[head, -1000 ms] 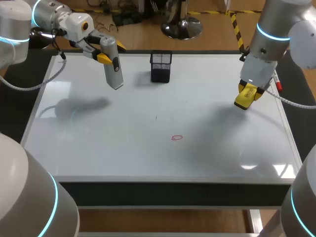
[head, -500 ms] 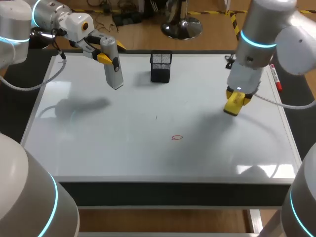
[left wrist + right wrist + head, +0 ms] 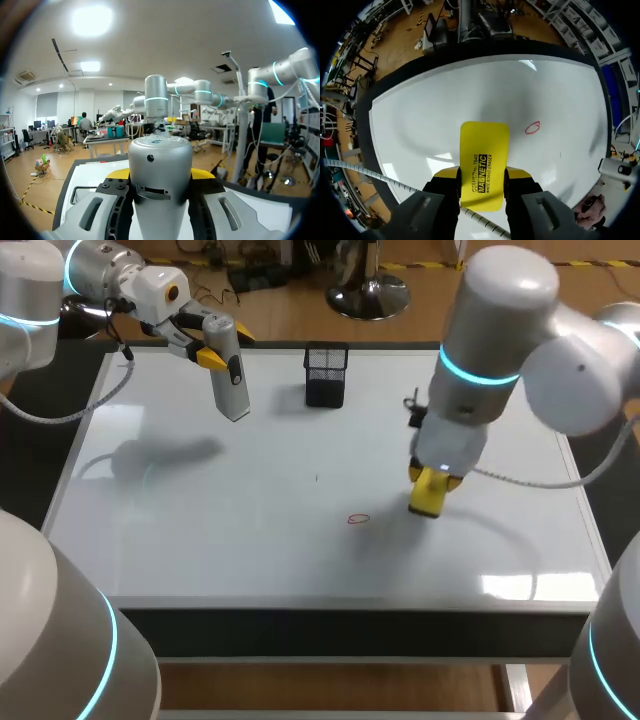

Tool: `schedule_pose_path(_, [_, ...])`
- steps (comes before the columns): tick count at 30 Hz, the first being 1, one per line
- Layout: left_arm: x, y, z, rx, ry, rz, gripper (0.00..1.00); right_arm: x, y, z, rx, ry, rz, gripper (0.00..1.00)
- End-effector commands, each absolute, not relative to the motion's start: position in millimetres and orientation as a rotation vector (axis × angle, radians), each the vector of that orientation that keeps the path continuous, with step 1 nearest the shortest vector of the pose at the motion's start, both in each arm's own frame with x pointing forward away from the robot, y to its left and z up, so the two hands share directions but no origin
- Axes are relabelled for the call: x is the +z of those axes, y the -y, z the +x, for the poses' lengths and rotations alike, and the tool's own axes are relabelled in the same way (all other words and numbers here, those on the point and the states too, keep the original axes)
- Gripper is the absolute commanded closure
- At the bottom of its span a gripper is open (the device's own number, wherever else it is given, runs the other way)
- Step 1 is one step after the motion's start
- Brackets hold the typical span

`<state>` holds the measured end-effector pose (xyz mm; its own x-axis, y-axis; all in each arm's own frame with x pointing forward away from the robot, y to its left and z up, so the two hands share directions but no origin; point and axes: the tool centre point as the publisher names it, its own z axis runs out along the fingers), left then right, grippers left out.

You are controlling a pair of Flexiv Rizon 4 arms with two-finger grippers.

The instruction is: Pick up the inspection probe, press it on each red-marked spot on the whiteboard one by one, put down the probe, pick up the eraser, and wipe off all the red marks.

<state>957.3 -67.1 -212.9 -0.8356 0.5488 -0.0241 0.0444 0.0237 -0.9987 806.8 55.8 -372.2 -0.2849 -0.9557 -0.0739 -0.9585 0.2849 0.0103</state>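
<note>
Starting at the near side of the whiteboard (image 3: 200, 550), covering most of the surface: found only one red mark (image 3: 358, 519), a small loop, not yet wiped. Just beside red mark, to its right in the head view and slightly farther back: logged the yellow eraser (image 3: 428, 497), pinched from two sides by the right pincer (image 3: 432, 488), free end down toward the board. Cannot tell whether touching the board or just above it. Checked in right wrist view: same two-sided pinch on eraser, red mark ahead of the eraser's free end and off to one side, apart from it. Well beyond red mark, near the far edge: noted a black mesh holder (image 3: 326, 374), upright. Far and to the left of red mark, raised above the board: recorded the silver inspection probe (image 3: 229, 380), clamped in the left pincer (image 3: 225, 345), tip hanging down, clear of the board. Judged progress: late stage, eraser already in hand. Probe not put down, contrary to the task's order. Pressing step not verifiable here. Left to do: bring eraser onto red mark, wipe it off, set probe down.
</note>
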Motion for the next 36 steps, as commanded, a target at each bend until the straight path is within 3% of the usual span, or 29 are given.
schedule_pose_path(1, [-212.5, 66.7, 959.4, 1.867, 1.933, -0.608, 1.0, -365.4, -83.6, 787.0, -0.021, -2.434, -1.891, 1.0])
schedule_pose_path(19, [-212.5, 66.7, 959.4, 1.867, 1.933, -0.608, 1.0, -387.7, -180.8, 771.5, -0.063, -2.169, -2.23, 1.0])
schedule_pose_path(36, [-212.5, 66.7, 959.4, 1.867, 1.933, -0.608, 1.0, -409.8, -196.1, 781.8, -0.025, -2.099, -2.334, 1.0])
